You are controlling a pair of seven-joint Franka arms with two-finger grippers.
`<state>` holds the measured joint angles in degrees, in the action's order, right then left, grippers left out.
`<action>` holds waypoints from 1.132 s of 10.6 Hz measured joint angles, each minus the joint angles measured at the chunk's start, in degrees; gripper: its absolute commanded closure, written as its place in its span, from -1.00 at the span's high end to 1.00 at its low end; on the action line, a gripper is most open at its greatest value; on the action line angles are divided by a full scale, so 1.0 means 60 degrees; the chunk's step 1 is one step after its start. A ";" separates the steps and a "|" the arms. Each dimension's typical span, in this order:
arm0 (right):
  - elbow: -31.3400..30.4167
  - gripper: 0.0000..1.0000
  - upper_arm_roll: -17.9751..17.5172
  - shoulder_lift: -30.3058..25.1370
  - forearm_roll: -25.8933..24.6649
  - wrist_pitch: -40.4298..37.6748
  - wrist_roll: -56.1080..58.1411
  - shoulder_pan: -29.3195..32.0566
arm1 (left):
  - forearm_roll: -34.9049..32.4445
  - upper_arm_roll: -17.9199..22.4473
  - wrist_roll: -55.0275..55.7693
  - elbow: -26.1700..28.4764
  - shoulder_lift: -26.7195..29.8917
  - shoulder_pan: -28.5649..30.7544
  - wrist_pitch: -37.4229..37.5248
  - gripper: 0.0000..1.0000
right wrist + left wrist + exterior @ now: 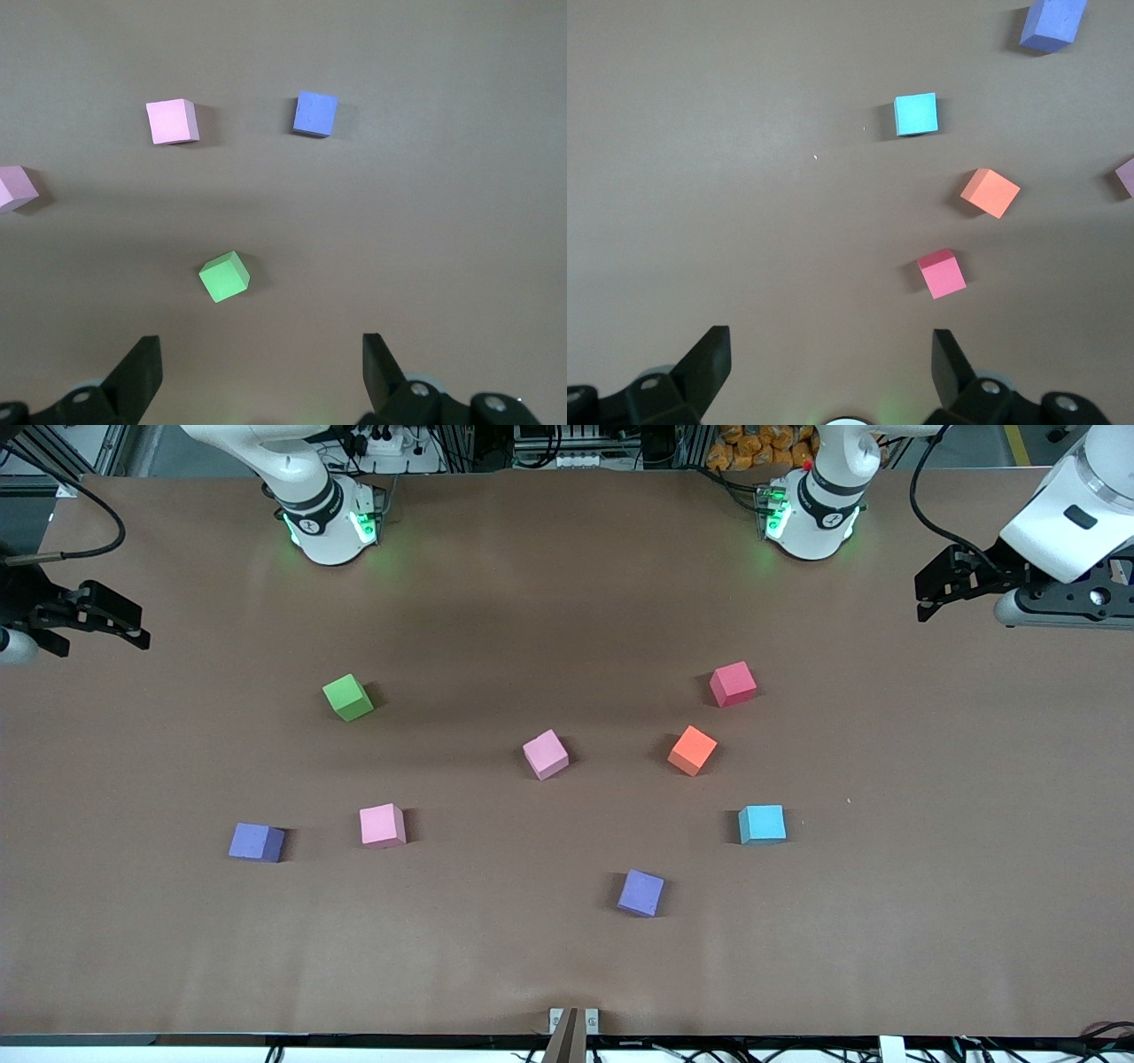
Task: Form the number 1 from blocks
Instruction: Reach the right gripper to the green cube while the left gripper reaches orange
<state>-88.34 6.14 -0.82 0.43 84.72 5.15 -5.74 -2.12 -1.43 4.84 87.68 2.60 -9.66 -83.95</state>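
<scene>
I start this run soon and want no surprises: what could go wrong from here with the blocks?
Two purple blocks lie apart, so the wrong one may get picked. The red block and blue block flank the orange block and could be knocked or taken by mistake. Both open hands wait at the table's ends, so reaches are long.

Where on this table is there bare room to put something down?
The strip nearest the front camera, below the purple block, is bare, and so is the band between the arm bases and the green block and red block. The tightest spot is around the orange block, red and cyan block.
</scene>
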 measured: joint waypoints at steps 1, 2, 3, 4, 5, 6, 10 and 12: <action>0.0000 1.00 0.0000 0.0000 0.0000 -0.0005 0.0000 0.0000 | 0.0000 0.0000 0.0000 -0.0004 0.0000 0.0000 -0.0001 1.00; 0.0000 1.00 0.0000 0.0000 0.0000 -0.0010 -0.0001 0.0000 | 0.0000 -0.0001 0.0000 -0.0007 -0.0005 -0.0001 -0.0003 1.00; 0.0000 1.00 0.0000 0.0000 0.0000 -0.0012 -0.0001 0.0000 | 0.0000 -0.0003 0.0000 -0.0009 -0.0038 -0.0004 -0.0003 1.00; 0.0000 1.00 0.0000 0.0000 0.0000 -0.0013 -0.0001 0.0000 | -0.0001 -0.0009 0.0000 -0.0010 -0.0133 -0.0013 -0.0004 1.00; 0.0000 1.00 0.0001 0.0000 0.0000 -0.0015 -0.0001 0.0000 | -0.0018 -0.0026 0.0064 -0.0009 -0.0285 -0.0035 -0.0006 1.00; 0.0000 1.00 0.0001 0.0000 0.0000 -0.0018 -0.0001 0.0000 | -0.0023 -0.0056 0.0333 -0.0004 -0.0505 -0.0070 -0.0014 1.00; 0.0011 1.00 -0.0035 -0.0021 0.0000 -0.0154 -0.0043 -0.0013 | -0.0025 -0.0279 0.1314 0.0022 -0.2232 -0.0800 -0.0175 1.00; 0.0008 1.00 -0.0033 -0.0020 0.0000 -0.0202 -0.0069 -0.0017 | -0.0025 -0.0306 0.1818 0.0022 -0.3029 -0.1401 -0.0352 1.00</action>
<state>-88.29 5.95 -0.93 0.43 83.51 4.74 -5.84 -2.27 -3.27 15.74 87.82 -15.57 -18.06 -86.06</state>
